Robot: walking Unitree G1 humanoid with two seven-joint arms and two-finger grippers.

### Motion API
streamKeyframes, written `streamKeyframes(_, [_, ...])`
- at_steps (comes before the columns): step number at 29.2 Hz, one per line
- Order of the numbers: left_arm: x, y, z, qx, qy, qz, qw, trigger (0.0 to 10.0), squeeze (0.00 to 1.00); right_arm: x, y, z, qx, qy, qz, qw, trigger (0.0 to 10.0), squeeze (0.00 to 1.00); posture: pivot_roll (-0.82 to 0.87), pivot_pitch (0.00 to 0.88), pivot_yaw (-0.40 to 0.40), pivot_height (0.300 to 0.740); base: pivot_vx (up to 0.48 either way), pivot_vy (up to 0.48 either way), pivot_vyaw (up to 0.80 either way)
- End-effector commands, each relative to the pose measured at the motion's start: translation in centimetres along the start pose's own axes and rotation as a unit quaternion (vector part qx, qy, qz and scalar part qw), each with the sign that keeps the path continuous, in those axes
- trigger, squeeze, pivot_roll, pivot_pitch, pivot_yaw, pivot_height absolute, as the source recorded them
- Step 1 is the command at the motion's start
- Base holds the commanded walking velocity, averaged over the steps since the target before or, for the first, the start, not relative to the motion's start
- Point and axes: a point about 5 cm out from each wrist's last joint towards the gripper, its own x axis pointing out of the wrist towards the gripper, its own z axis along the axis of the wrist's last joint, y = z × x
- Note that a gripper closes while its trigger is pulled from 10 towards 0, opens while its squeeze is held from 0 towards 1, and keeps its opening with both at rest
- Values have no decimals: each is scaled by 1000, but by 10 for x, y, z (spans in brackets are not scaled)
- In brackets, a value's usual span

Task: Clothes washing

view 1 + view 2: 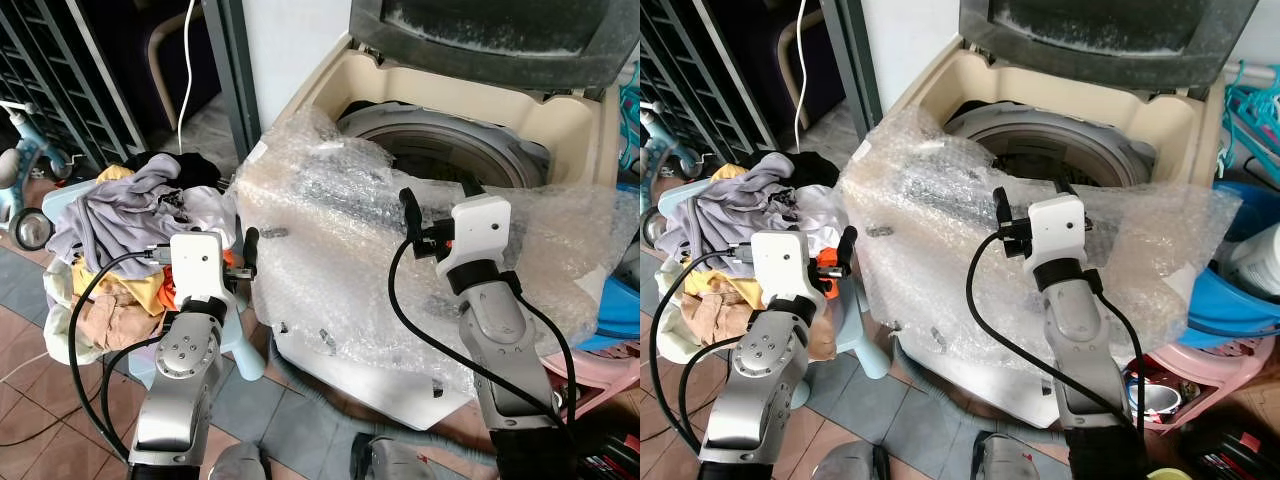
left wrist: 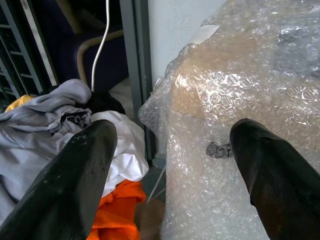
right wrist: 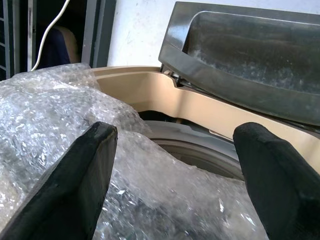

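A cream top-loading washing machine point(image 1: 330, 90) stands against the wall with its dark lid point(image 1: 500, 35) tipped up and open, the grey drum ring point(image 1: 1040, 135) showing inside. A big sheet of bubble wrap point(image 1: 330, 250) is draped over its front and its near top edge. To the robot's left, just beside the machine, sits a heap of clothes point(image 1: 130, 215): a grey garment on top, something white and something orange lower down, all piled on a pale blue stool point(image 1: 245, 355).

The left gripper point(image 1: 248, 255) hangs between that heap and the wrapped corner of the washer, its two black fingers point(image 2: 75, 175) spread wide with nothing between them. The right gripper point(image 1: 440, 200) is raised in front of the machine's opening, just above the bubble wrap, its fingers point(image 3: 75, 175) likewise well apart and empty, pointing toward the drum and lid.

A blue basin point(image 1: 1230, 300) and a pink tub point(image 1: 1230, 365) sit on the floor to the robot's right
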Motion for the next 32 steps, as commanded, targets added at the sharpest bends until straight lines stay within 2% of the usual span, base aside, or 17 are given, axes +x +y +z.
streamKeyframes(1, [0, 3, 0, 9, 2, 3, 1000, 10000, 0, 6, 1, 2, -6, 2, -1, 1000, 10000, 0, 13, 61, 0, 740, 0, 480, 0])
streamKeyframes(4, [1, 3, 0, 9, -2, 2, 1000, 10000, 0, 8, 2, 1, -22, 6, -7, 1000, 10000, 0, 14, 64, -3, 740, 0, 480, 0])
streamKeyframes(6, [2, 2, 1, 10, -3, 3, 1000, 10000, 0, 9, 5, 0, -15, 10, -5, 1000, 10000, 0, 14, 67, -3, 740, 0, 480, 0])
streamKeyframes(8, [2, 2, 2, 10, -5, 3, 1000, 10000, 0, 9, 12, 1, 30, 14, 8, 999, 10000, 0, 14, 71, -3, 740, 0, 480, 0])
streamKeyframes(10, [2, 1, 2, 9, -4, 5, 1000, 10000, 0, 9, 16, 3, 20, 10, 27, 999, 10000, 0, 13, 78, -3, 740, 0, 480, 0])
streamKeyframes(11, [2, 1, 1, 9, -2, 4, 1000, 10000, 0, 8, 17, 2, 35, 12, 34, 999, 10000, 0, 13, 78, -3, 740, 0, 480, 0])
streamKeyframes(12, [2, 1, 0, 9, 1, 6, 1000, 10000, 0, 5, 17, -1, 69, 23, 36, 997, 10000, 0, 16, 81, -2, 740, 0, 480, 0])
streamKeyframes(13, [1, 0, 0, 6, 0, 5, 1000, 10000, 0, 4, 17, -1, 76, 21, 39, 996, 10000, 0, 19, 83, -3, 740, 0, 480, 0])
streamKeyframes(15, [1, 1, 0, 4, 1, 6, 1000, 10000, 0, 3, 14, -1, 52, 16, 28, 998, 10000, 0, 21, 85, -3, 740, 0, 480, 0])
streamKeyframes(22, [1, 5, 0, 5, 0, 14, 1000, 10000, 0, 6, 16, 0, 70, 22, 34, 997, 10000, 0, 24, 98, -4, 740, 0, 480, 0])
streamKeyframes(25, [0, 9, -1, 7, 1, 26, 1000, 10000, 0, 8, 17, -4, 25, 40, 15, 999, 10000, 0, 25, 100, -5, 740, 0, 480, 0])
streamKeyframes(27, [0, 10, 0, 7, -9, 29, 1000, 10000, 0, 8, 20, -7, 13, 47, 21, 999, 10000, 0, 26, 100, -4, 740, 0, 480, 0])
streamKeyframes(30, [0, 10, -1, -5, -4, 28, 1000, 10000, 0, 7, 25, -7, 36, 47, 34, 998, 10000, 0, 26, 100, -3, 740, 0, 338, 0])
streamKeyframes(32, [0, 10, 0, 5, -4, 31, 999, 10000, 0, 8, 24, -9, 20, 57, 25, 998, 10000, 0, 25, 100, -4, 740, 0, 0, 0])
